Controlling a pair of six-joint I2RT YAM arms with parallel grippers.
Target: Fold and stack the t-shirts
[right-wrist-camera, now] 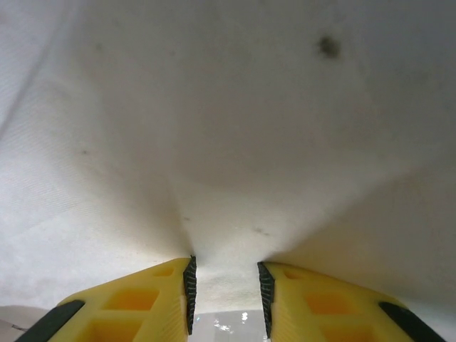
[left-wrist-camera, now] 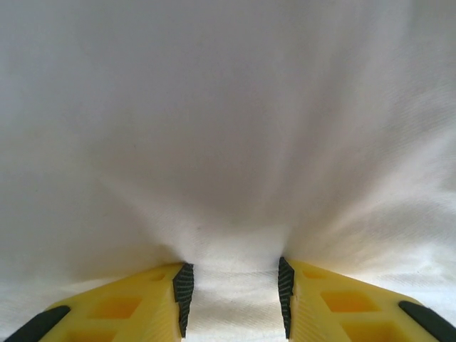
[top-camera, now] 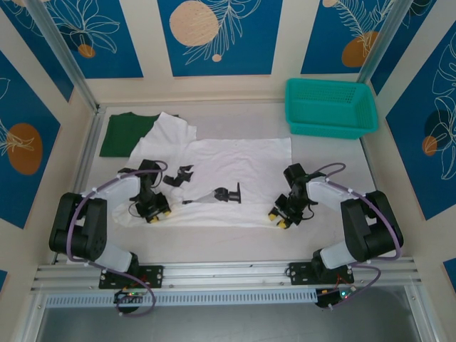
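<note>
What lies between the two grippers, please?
The top view shows the white t-shirt stretching between the left gripper and right gripper, its black print roughly midway.

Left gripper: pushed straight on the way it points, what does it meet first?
The white t-shirt: its cloth lies between the fingers of the left gripper and spreads straight ahead. Anything behind it is hidden.

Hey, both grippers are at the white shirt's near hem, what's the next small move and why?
Probably grip the hem with both, then begin carrying it toward the far edge. The left gripper and right gripper each stand part open over the white t-shirt, cloth showing between the fingers, while it lies spread flat.
</note>
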